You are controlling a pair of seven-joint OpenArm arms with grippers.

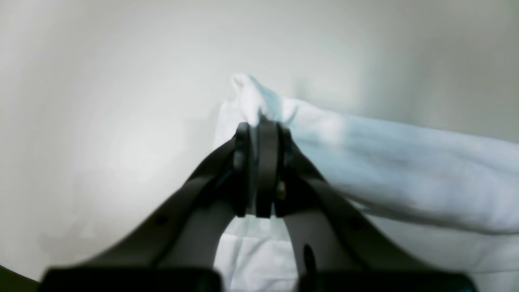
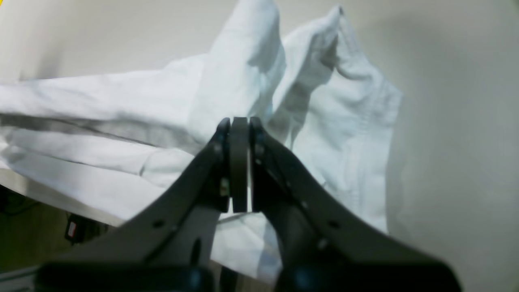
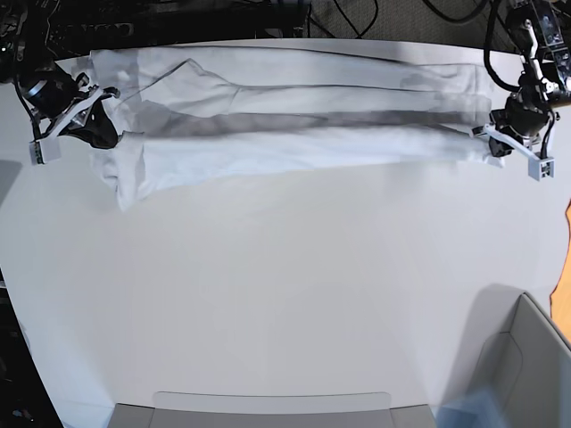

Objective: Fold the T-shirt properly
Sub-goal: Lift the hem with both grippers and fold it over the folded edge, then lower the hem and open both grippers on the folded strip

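We held the T-shirt [image 3: 294, 134] stretched along the far edge of the white table [image 3: 285, 294], and it hung in long folds between our two arms. Our left gripper [image 1: 257, 121] was closed tight on a small corner of cloth. Our right gripper [image 2: 239, 121] was also pinched shut on a bunch of fabric, close to a sleeve that drooped below it. In our judgement the step was to lay the stretched shirt down flat or over itself. To do it well, we needed to keep both grips at the same height and the same tension, so the fold line stayed straight. The hanging sleeve could tuck under and make a wrinkle.
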